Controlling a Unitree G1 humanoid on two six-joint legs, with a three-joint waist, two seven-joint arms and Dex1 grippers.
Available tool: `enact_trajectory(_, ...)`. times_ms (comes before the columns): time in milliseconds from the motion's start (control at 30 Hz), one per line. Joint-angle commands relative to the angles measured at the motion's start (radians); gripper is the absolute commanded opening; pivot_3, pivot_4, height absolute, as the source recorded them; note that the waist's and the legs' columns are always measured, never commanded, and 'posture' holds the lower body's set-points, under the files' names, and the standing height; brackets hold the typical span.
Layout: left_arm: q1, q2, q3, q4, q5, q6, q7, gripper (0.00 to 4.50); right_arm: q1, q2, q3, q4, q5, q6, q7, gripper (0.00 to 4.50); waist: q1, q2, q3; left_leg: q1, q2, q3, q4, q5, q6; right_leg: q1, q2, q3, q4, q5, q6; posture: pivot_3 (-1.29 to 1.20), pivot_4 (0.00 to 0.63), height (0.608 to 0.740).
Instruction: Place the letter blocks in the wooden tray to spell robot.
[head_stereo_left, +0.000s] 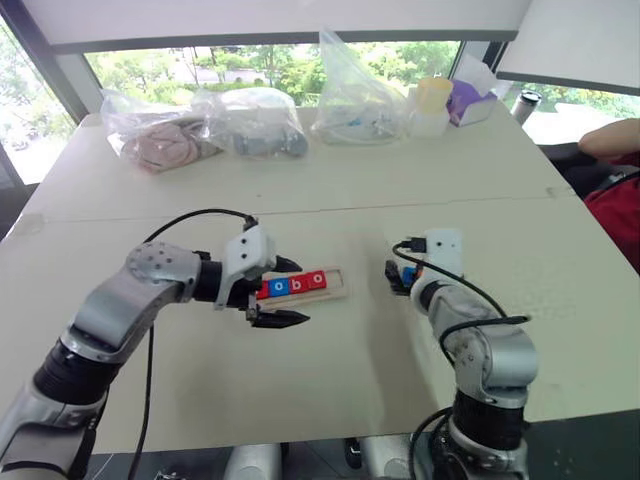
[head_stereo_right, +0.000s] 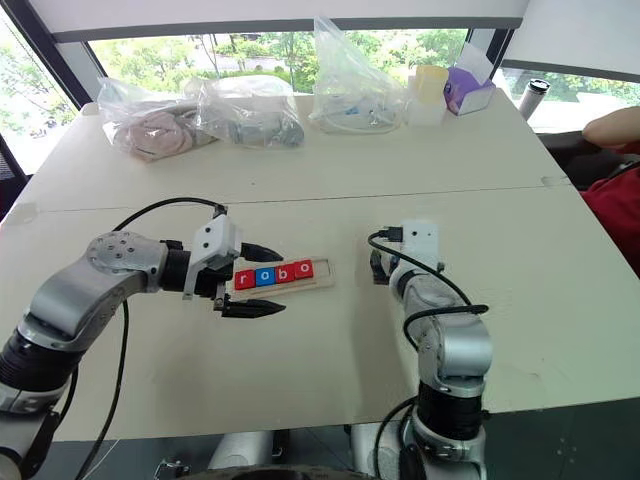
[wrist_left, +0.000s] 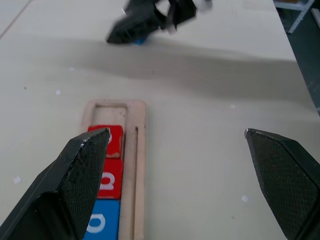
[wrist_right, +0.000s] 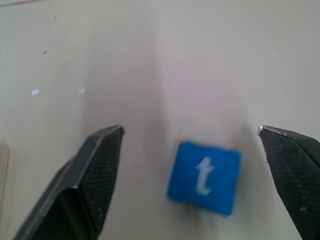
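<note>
The tray (head_stereo_right: 283, 279) lies on the table (head_stereo_right: 300, 170), and everything else is placed from it. Four blocks sit in it in a row, reading r (head_stereo_right: 244, 280), o (head_stereo_right: 264, 277), b (head_stereo_right: 284, 273), o (head_stereo_right: 303, 269): red, blue, red, red. The slot at the tray's right end is bare wood.

The fifth block, the blue t (wrist_right: 204, 176), lies flat on the table to the right of the tray, apart from it, letter up. The right gripper (wrist_right: 192, 165) hangs over it with its fingers spread wide, one on either side of the t and neither touching it.

The left gripper (head_stereo_right: 252, 280) sits at the tray's left end, its fingers also spread: one finger (wrist_left: 75, 175) reaches over the blocks in the tray, the other (wrist_left: 282, 175) over bare table on the near side of the tray.

Far beyond the tray, along the table's back edge, lie clear plastic bags (head_stereo_right: 250, 110), a yellow cup (head_stereo_right: 432, 85) and a purple box (head_stereo_right: 468, 95). A person's arm (head_stereo_right: 610, 128) shows well to the tray's right, past the table's edge.
</note>
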Motion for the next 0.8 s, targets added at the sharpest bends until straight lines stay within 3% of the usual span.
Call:
enact_trajectory(33, 0.007, 0.023, 0.051, -0.033, -0.03, -0.002, -0.023, 4.5, -0.029, -0.158, -0.018, -0.006, 0.103, -0.134, 0.225, 4.46, 0.0, 0.0, 0.0, 0.0, 0.0, 0.0, 0.0, 0.0, 0.0, 0.0, 0.0, 0.0, 0.0, 0.0, 0.0, 0.0, 0.15, 0.74)
enact_trajectory(100, 0.01, 0.03, 0.077, -0.039, -0.052, 0.007, -0.029, 4.5, -0.025, -0.296, -0.039, 0.052, 0.156, -0.23, 0.39, 4.46, 0.0, 0.0, 0.0, 0.0, 0.0, 0.0, 0.0, 0.0, 0.0, 0.0, 0.0, 0.0, 0.0, 0.0, 0.001, 0.0, 0.15, 0.74)
enact_trajectory(167, 0.009, 0.036, 0.107, -0.047, -0.078, 0.018, -0.027, 4.5, 0.011, -0.478, -0.035, 0.151, 0.213, -0.395, 0.662, 4.46, 0.003, -0.001, 0.0, 0.0, 0.0, -0.001, -0.001, 0.0, 0.0, 0.001, 0.0, -0.001, -0.001, -0.001, 0.001, 0.0, 0.15, 0.74)
enact_trajectory(300, 0.01, 0.043, 0.176, -0.05, -0.127, 0.049, -0.012, 4.5, 0.041, -0.665, -0.008, 0.399, 0.249, -0.605, 0.959, 4.46, 0.001, -0.002, 0.001, 0.0, 0.0, 0.0, 0.0, 0.0, 0.001, 0.002, 0.0, -0.001, -0.002, -0.001, 0.002, 0.0, 0.15, 0.74)
enact_trajectory(500, 0.037, 0.08, 0.281, -0.046, -0.209, 0.109, -0.007, 4.5, 0.019, -0.709, 0.084, 0.618, 0.192, -0.821, 1.099, 4.46, -0.002, -0.002, 0.001, 0.002, 0.001, 0.001, 0.0, 0.0, 0.001, 0.002, 0.002, 0.0, 0.0, 0.001, 0.004, 0.0, 0.15, 0.74)
enact_trajectory(800, 0.067, 0.099, 0.289, -0.037, -0.198, 0.104, 0.022, 4.5, -0.105, -0.661, 0.179, 0.897, 0.074, -1.105, 1.112, 4.46, 0.002, -0.002, 0.001, 0.001, 0.0, 0.002, 0.003, 0.0, 0.001, 0.002, 0.0, 0.0, 0.0, 0.002, 0.002, 0.0, 0.15, 0.74)
